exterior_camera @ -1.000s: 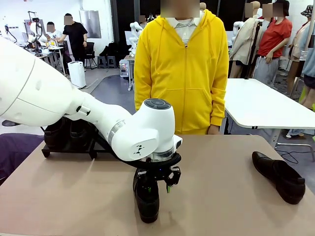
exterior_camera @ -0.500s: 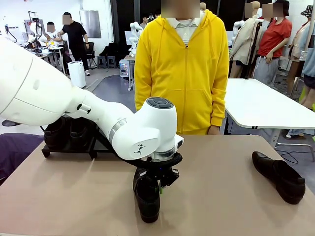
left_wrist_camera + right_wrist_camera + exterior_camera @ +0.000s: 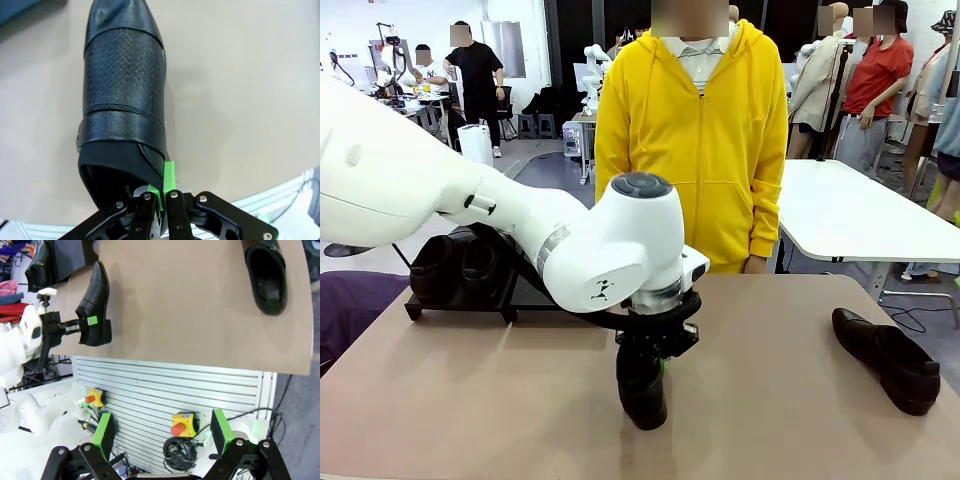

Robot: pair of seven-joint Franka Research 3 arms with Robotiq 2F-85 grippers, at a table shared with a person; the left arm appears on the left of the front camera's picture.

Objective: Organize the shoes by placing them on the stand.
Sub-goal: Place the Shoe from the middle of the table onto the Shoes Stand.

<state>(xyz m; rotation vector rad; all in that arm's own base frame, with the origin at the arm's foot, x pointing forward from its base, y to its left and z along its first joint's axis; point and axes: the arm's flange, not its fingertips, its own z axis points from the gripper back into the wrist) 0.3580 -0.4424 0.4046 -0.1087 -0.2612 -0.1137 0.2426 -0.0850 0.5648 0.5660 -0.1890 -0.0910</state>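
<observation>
The jaws of the left gripper [image 3: 655, 352] are clenched on the back rim of a shoe [image 3: 642, 398], one finger inside the opening and one against the outside of the heel. That shoe is near the middle of the table's near edge, toe pointing away from the robot; whether its sole is clear of the top is hard to tell. The right gripper [image 3: 162, 432] hangs released and empty beyond the near edge, over a slatted panel [image 3: 165, 385].

Two shoes [image 3: 455, 268] already sit side by side on the left part of the stand [image 3: 535, 293], which is at the far left corner; its right part looks bare. A fourth shoe [image 3: 886, 358] lies untouched near the right edge. So about half the job seems done, with the grasped shoe and the last one left to place.

The table [image 3: 470, 400] is plain tan. A person [image 3: 692, 140] in a yellow hoodie stands at its far edge, with a white table [image 3: 850, 215] and a busy workshop beyond.
</observation>
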